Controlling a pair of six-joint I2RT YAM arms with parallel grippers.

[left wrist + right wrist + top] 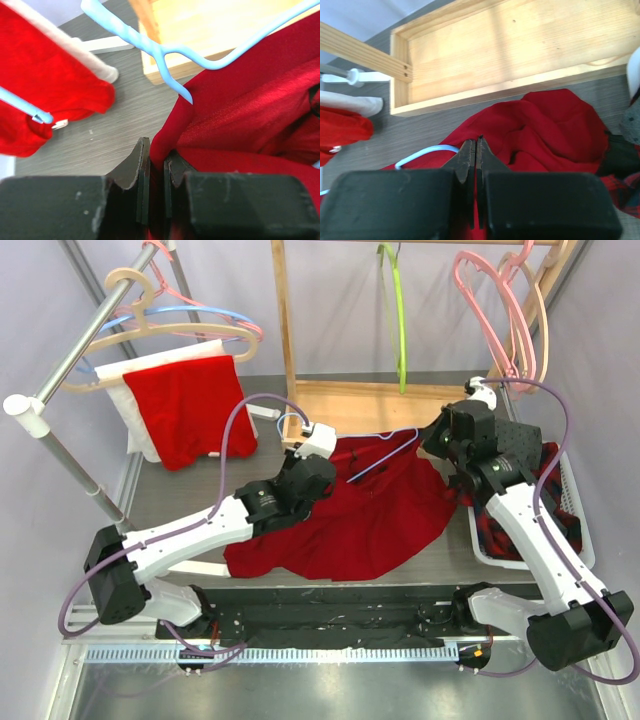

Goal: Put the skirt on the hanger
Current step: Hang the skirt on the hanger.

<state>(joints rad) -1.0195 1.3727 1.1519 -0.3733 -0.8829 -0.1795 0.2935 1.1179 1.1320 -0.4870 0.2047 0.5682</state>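
Our left claw [156,152] pinches the red skirt [250,100] beside the blue hanger [165,50] well above the tabletop [125,117], our right claw [475,143] clenched shut.

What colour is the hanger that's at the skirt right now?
Light blue. The hanger shows best in the left wrist view, against the red skirt.

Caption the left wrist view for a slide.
Left claw shut on the red skirt edge, light-blue hanger just beyond.

The skirt [360,520] is held up over the middle of the bench [180,490], with the hanger [385,452] on its far part, just before the wooden rack base [370,405]. A basket [478,540] sits to its right, and a clothes rail [80,350] stands to its left.
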